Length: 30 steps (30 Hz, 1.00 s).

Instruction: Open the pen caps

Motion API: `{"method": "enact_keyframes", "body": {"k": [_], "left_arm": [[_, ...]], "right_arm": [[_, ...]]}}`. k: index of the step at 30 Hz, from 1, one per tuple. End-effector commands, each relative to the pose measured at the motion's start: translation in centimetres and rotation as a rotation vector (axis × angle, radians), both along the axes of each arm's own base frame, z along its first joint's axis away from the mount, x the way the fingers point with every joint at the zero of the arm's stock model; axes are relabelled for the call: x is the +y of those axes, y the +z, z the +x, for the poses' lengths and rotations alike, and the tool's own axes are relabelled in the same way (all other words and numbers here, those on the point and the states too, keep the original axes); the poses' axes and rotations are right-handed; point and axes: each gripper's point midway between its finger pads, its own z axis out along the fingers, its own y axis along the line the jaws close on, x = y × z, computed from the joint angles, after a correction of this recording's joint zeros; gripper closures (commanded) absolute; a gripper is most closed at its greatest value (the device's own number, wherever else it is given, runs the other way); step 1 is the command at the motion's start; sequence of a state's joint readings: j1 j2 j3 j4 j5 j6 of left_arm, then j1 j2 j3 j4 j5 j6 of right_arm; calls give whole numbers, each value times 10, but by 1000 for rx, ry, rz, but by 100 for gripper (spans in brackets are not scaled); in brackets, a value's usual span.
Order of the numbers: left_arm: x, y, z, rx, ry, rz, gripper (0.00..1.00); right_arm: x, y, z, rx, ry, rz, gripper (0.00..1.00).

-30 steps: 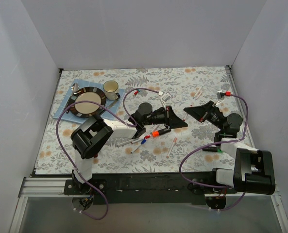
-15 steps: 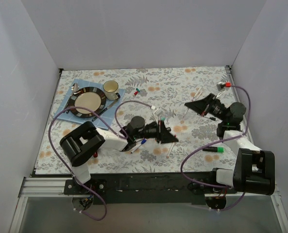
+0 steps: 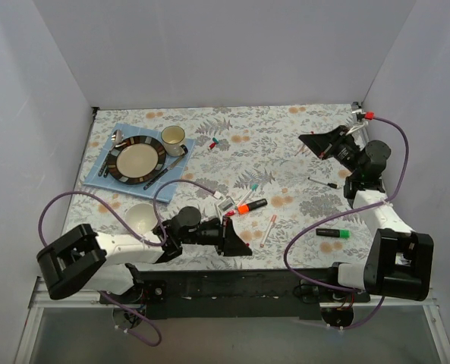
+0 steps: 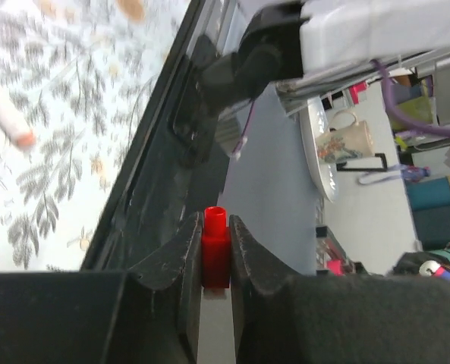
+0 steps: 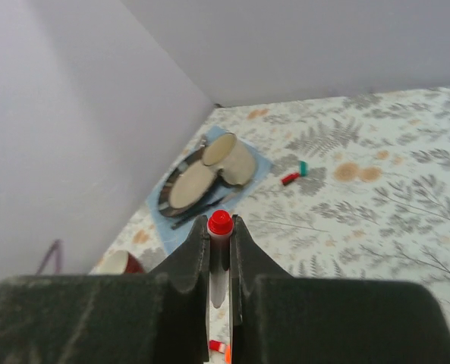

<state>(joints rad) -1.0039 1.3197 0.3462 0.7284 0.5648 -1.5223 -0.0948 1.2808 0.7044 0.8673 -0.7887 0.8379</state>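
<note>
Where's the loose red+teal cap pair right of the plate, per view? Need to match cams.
Top external: cap pair on the far half of the table, left of centre.
Right wrist: cap pair right of centre, mid-height.
Left wrist: not in view.
Shared landmark: plate, left of the pair in both views that show it.

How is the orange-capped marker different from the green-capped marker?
The orange-capped marker lies mid-table, slanted, with its cap toward the left. The green-capped marker lies farther right, nearly level, with its cap toward the right. Both are black, capped, and lying flat.
</note>
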Motion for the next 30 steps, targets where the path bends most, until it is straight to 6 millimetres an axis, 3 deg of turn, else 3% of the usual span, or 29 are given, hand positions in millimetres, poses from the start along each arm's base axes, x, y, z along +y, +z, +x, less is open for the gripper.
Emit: {"method": "enact_keyframes", "body": {"k": [1,2,6,7,8,12,15,17,18,20,21,25,30], "left_arm": [[5,22,48,-124,158,44,100],[8,24,56,-138,174,52,100],[34,34,101,-132,289,75,100],[38,39,109,-141,311,76,100],[43,43,114,-153,332,73,100],[61,44,132,-155,402,75,100],[69,39,139,-144,432,77,100],[71,36,141,-136,441,81,100],[73,36,144,-135,450,82,100],[74,35,145,-135,454,85,100],[76,35,147,-137,461,86,100],[78,31,152,-134,468,95,100],[79,26,154,-125,472,102,100]], "right_arm": [[-29,-53,24,121,-190,-168,99],[-38,-71,31,174,-238,-190,99],[-68,-99,57,303,-378,-223,99],[-76,-97,65,330,-416,-231,99],[-90,-112,75,387,-487,-247,99],[-114,-136,102,494,-562,-279,99],[-119,-151,123,538,-548,-302,99],[-120,-178,131,610,-521,-334,99],[-121,-173,140,599,-517,-336,99],[-122,-192,146,647,-497,-353,99],[-123,-190,151,641,-498,-353,99],[-126,-213,160,691,-492,-359,96],[-130,-227,166,718,-482,-367,91]]}}
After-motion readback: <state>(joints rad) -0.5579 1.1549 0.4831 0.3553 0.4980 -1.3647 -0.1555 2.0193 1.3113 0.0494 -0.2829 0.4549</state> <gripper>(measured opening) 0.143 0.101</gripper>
